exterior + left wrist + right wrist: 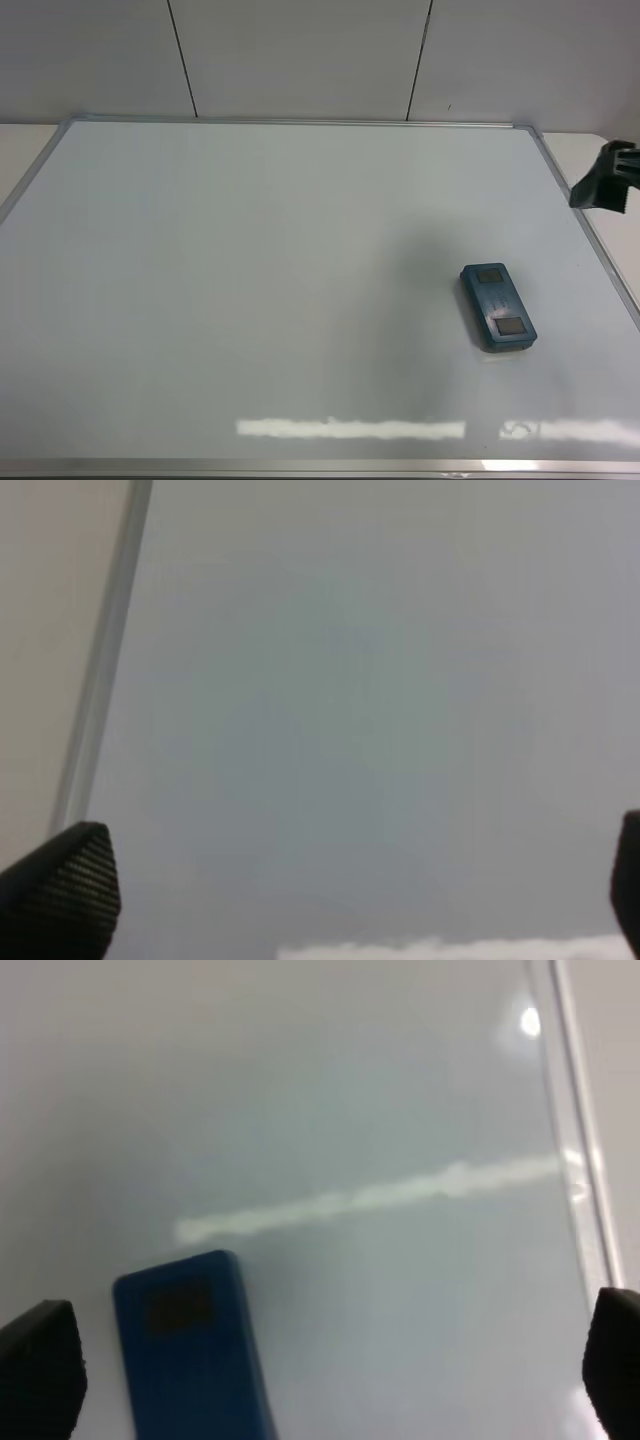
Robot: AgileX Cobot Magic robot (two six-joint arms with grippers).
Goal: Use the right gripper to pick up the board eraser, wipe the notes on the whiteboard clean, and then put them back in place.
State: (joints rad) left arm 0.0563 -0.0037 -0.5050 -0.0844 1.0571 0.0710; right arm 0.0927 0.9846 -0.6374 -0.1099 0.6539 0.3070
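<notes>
The whiteboard (250,280) fills most of the exterior high view, and I see no red notes on it. The teal-blue board eraser (498,306) lies flat on the board's right part with its two dark patches up. My right gripper (603,185) is at the board's right edge, beyond and to the right of the eraser and apart from it. In the right wrist view the right gripper (328,1365) is open and empty, with the eraser (195,1350) below it. My left gripper (345,890) is open and empty over the bare board (350,680); it is out of the exterior high view.
The board's silver frame (585,230) runs along the right side under my right gripper, and it also shows in the left wrist view (105,660). A pale panelled wall (300,55) stands behind the board. Light glare (350,428) lies near the front edge.
</notes>
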